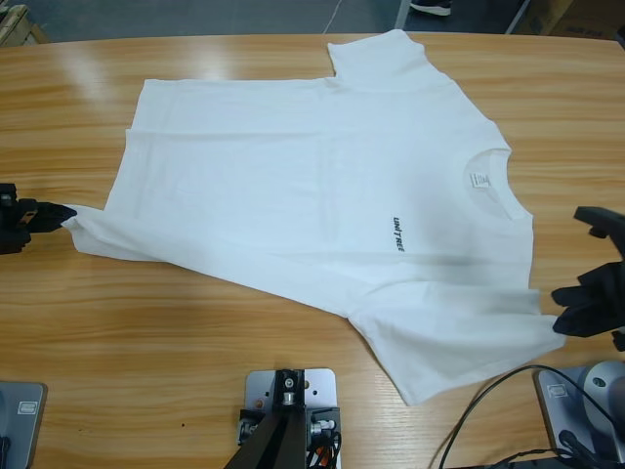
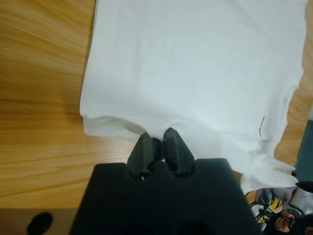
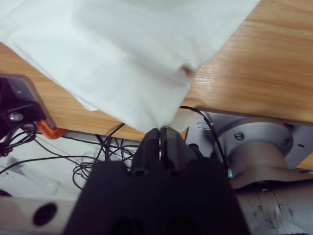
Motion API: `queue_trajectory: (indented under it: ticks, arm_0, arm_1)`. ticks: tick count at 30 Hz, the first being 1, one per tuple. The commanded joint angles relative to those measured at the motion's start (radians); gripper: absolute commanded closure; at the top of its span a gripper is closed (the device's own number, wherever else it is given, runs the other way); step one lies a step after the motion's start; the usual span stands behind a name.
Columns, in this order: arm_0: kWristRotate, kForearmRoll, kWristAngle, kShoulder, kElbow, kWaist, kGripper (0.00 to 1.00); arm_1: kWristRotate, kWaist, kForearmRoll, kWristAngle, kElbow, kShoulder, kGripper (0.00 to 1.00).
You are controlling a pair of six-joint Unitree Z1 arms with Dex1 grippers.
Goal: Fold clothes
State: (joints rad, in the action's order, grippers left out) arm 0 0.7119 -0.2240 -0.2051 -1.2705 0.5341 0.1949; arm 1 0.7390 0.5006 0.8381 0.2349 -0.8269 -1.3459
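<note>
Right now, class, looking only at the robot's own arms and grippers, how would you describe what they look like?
Little of the arms shows. The left gripper has two short matt black jaws, wedge-shaped and tapering, rising from a broad, blocky black body with rounded notches. The right gripper looks the same: two narrow black jaws on a wide black body. From above, both show only as black, angular shapes at the table's side edges. No markings are visible.

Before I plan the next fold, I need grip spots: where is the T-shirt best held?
By its edges, from the table's ends. The T-shirt lies flat, so only hem and sleeve offer a pinchable lip. The left gripper is shut on the bottom hem's corner, the right gripper on the near sleeve's edge.
</note>
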Motion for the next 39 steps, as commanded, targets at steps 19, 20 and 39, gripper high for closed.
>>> queue_trajectory:
  ticks: [19, 20, 39]
  arm_0:
    - [-0.065, -0.089, -0.013, -0.023, 0.133, -0.003, 1.0]
    - [-0.067, -0.092, -0.013, -0.027, 0.14, -0.003, 1.0]
    - [-0.119, -0.134, -0.013, -0.09, 0.208, -0.031, 1.0]
  arm_1:
    - [-0.229, -0.203, 0.186, -0.034, -0.336, -0.105, 1.0]
    - [-0.238, -0.206, 0.197, -0.039, -0.362, -0.118, 1.0]
    - [-0.375, -0.321, 0.292, -0.075, -0.59, -0.269, 1.0]
